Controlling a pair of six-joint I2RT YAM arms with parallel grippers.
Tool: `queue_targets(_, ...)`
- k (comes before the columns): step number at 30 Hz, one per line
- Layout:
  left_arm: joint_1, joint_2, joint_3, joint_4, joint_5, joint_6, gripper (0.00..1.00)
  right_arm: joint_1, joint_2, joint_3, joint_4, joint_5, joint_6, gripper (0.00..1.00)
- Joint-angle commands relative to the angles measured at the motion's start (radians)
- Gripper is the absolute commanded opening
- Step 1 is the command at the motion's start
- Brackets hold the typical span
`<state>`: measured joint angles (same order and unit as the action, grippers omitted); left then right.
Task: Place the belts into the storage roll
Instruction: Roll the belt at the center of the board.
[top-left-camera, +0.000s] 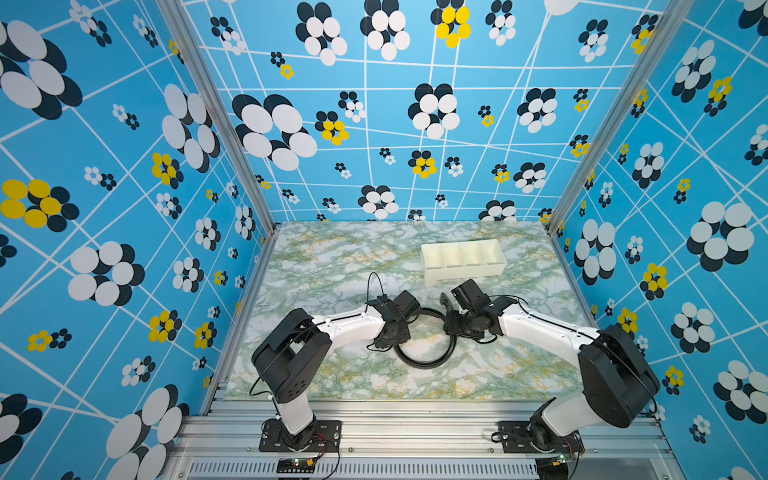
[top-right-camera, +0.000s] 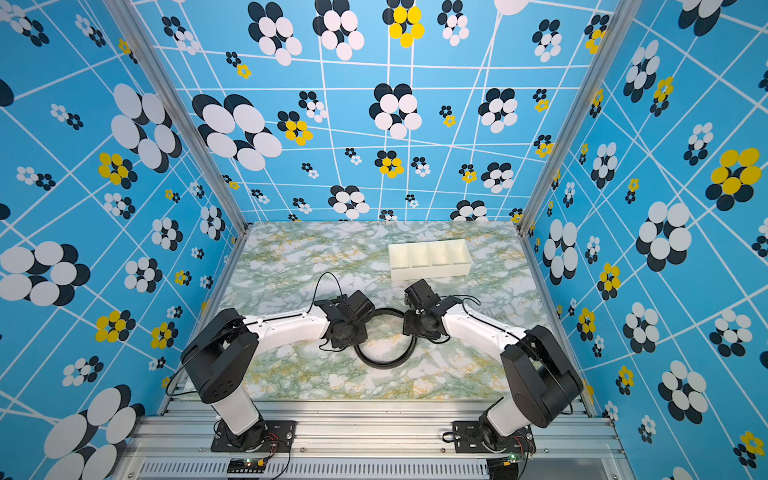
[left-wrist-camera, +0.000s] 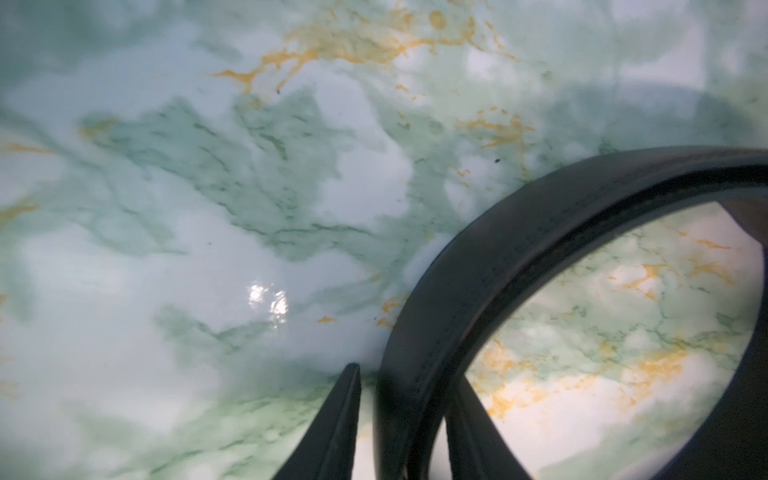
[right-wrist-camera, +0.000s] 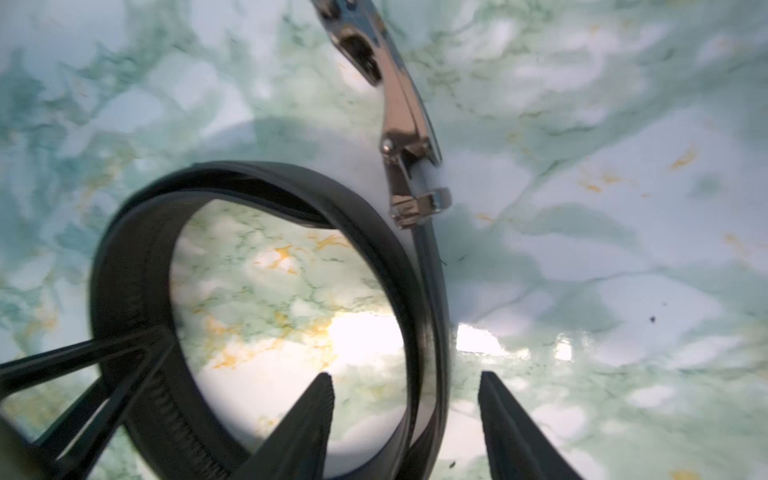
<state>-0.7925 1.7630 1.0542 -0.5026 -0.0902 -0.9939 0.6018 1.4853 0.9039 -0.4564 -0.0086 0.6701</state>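
Belt (top-left-camera: 424, 365) stands coiled on edge on the marble table (top-left-camera: 324, 266) between both arms, still too wide a loop to fit one compartment; the left gripper (left-wrist-camera: 407, 374) straddles the strap, jaws narrow, a sliver of gap showing; the right gripper (right-wrist-camera: 406, 375) gapes wide around the strap near the metal buckle (right-wrist-camera: 401, 124), gripping nothing; beyond, well apart, the four-compartment tray (top-left-camera: 463, 272) sits empty.
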Motion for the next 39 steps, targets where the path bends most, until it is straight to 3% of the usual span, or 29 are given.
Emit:
queue_targets(1,-0.002,0.044,0.055,-0.083,-0.007,0.072,0.35,-0.017,-0.044,0.013,-0.021,0.021,0.006,0.61)
queue_targets(12,0.0,0.084,0.096,-0.106,0.0,0.13,0.32,-0.065,0.102,0.084,-0.071,0.052,-0.026,0.45)
queue_targets(26,0.003,0.085,0.115,-0.114,-0.007,0.173,0.31,-0.065,0.173,0.099,-0.053,0.076,-0.021,0.36)
queue_targets(30,0.009,0.085,0.114,-0.111,-0.004,0.184,0.31,-0.065,0.204,0.101,-0.038,0.07,-0.018,0.27)
queue_targets(33,0.013,0.108,0.115,-0.109,-0.013,0.199,0.31,-0.065,0.214,0.106,-0.037,0.074,-0.023,0.11)
queue_targets(34,0.013,0.113,0.115,-0.109,-0.023,0.205,0.31,-0.065,0.214,0.109,-0.037,0.073,-0.028,0.0)
queue_targets(39,0.052,0.135,0.106,-0.115,-0.03,0.22,0.31,-0.07,0.192,0.104,-0.074,0.134,-0.048,0.0)
